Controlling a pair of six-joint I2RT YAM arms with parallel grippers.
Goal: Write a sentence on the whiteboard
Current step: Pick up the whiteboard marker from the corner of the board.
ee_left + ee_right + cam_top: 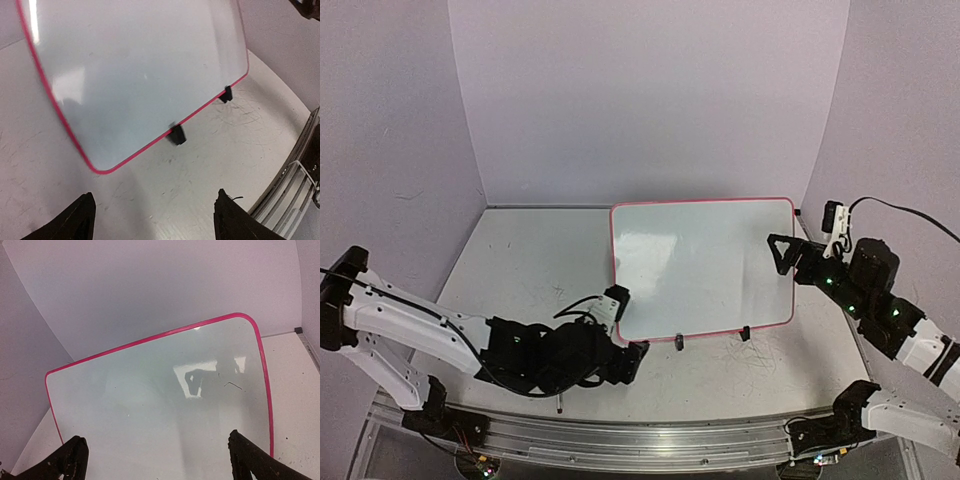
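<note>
The whiteboard (700, 265), white with a thin red-pink frame, sits mid-table with two black clip feet (679, 341) on its near edge. Its surface is blank apart from a tiny dark stroke (233, 385). My left gripper (629, 328) hovers low over the grey tabletop just off the board's near left corner. It is open, and its dark fingers (80, 220) have only bare table between them. The board (135, 75) and its feet (177, 135) lie ahead of it. My right gripper (782, 255) is open at the board's right edge and faces the board (150, 405), fingertips (250, 460) spread wide.
Purple walls close in the table at the back and on both sides. A metal rail (620, 440) runs along the near edge, also seen beside the left gripper (295, 185). A thin dark stick (560, 405) lies near the rail under the left arm. The tabletop (530, 270) is scuffed.
</note>
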